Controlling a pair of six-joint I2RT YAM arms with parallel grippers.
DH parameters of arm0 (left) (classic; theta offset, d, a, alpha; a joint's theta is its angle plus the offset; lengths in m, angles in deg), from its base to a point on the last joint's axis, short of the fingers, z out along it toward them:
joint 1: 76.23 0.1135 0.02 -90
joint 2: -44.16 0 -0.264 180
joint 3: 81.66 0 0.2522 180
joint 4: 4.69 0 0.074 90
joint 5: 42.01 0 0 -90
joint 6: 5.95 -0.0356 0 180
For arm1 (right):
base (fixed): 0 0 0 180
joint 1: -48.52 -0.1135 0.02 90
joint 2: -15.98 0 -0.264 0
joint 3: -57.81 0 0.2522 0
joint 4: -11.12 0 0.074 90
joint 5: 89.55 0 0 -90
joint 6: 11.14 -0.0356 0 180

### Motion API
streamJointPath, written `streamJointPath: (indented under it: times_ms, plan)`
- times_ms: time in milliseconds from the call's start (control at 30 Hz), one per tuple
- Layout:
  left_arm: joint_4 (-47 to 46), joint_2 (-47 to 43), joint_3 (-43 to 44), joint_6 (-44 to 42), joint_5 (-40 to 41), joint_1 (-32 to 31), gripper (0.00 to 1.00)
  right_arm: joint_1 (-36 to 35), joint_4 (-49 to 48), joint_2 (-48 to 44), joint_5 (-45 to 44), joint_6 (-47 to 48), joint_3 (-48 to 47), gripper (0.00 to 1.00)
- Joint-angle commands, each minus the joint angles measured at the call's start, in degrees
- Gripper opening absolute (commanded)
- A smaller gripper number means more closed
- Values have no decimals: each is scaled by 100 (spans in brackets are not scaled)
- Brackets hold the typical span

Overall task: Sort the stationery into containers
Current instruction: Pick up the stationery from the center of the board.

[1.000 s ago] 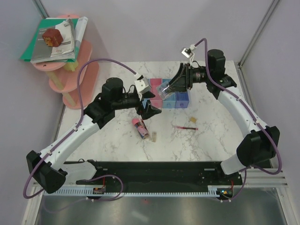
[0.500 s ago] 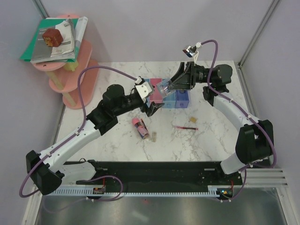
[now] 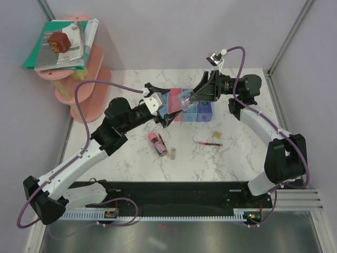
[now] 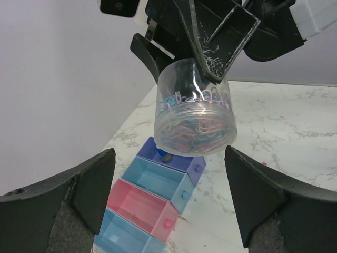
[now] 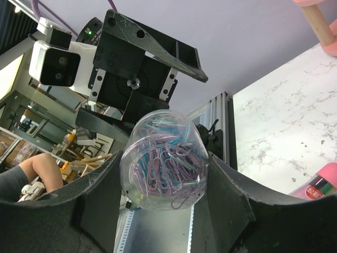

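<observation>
Top external view: the right claw [image 3: 187, 98] grasps the clear round tub [image 3: 184, 100] of paper clips above the row of trays [image 3: 206, 112], far middle of the surface. Left claw [image 4: 168, 153] gapes released just left of it.

A robotics lab test cell; plain lilac panels [image 3: 174, 31] between aluminium posts [image 3: 289, 34] enclose a marble-look table [image 3: 237, 158]; slotted cable duct [image 3: 179, 216] at 6 o'clock; cluttered workbenches [image 5: 79, 150] at 8 o'clock, right wrist view.

The paper-clip jar [image 3: 185, 99] is hanging above the tray row [image 3: 204, 112]. The tube [image 3: 157, 143] and pen [image 3: 209, 143] are lying before the row on the counter [image 3: 237, 158].
</observation>
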Motion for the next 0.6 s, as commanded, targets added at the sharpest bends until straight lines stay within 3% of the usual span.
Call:
streamJointPath:
  times_ms: [0,567]
  plan:
    - [-299,46,27,-149,-333,-87,91,15,-376,22,-79,-43,-101,27]
    - [-650,442,255,-158,-255,-263,89,24,-358,-22,-106,45,-13,27]
